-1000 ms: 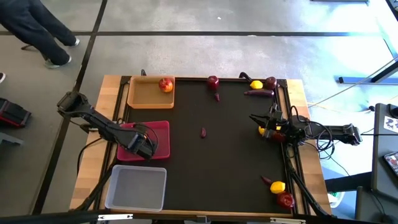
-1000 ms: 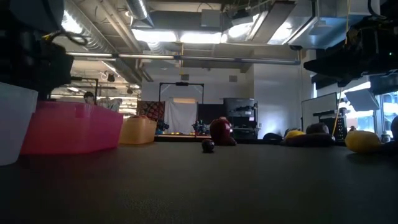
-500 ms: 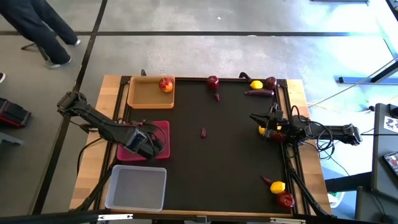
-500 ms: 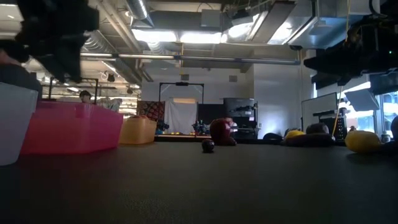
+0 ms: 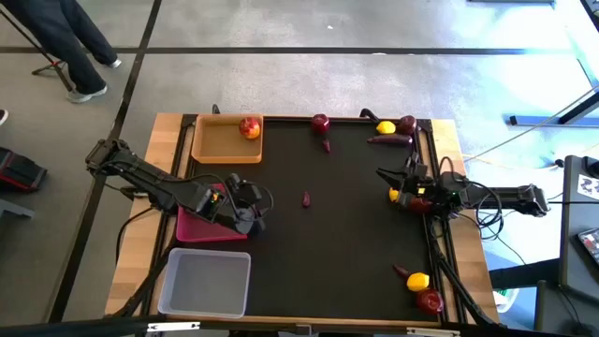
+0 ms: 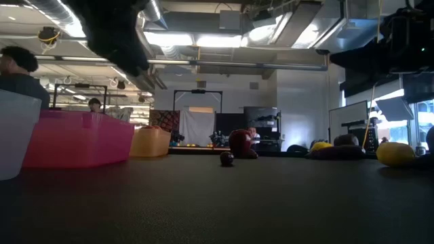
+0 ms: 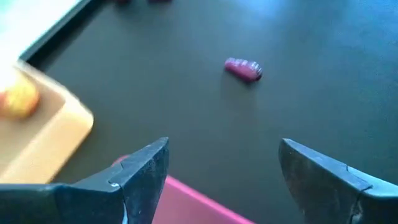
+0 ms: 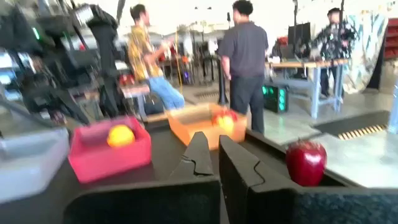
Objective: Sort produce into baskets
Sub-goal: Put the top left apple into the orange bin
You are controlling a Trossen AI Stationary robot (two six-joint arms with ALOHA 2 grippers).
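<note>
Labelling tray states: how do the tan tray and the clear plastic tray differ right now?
Contents: the tan tray holds one apple in its corner; the clear plastic tray looks empty.
Colour: the tan tray is opaque and wood-coloured; the plastic tray is translucent greyish-white.
Position: the tan tray sits at the table's far left corner, the plastic tray at the near left corner.
Shared: both are shallow rectangles of similar size.

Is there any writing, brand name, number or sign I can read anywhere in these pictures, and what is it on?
None can be read.
The three trays, tan tray, pink tray and clear tray, show no label.
The fruit and vegetables, such as the apple, lemons and purple root carry no stickers.
The left gripper, jaws open, and the right gripper, jaws shut, show no marking.
Screens and boards in the room behind are too blurred to read.
</note>
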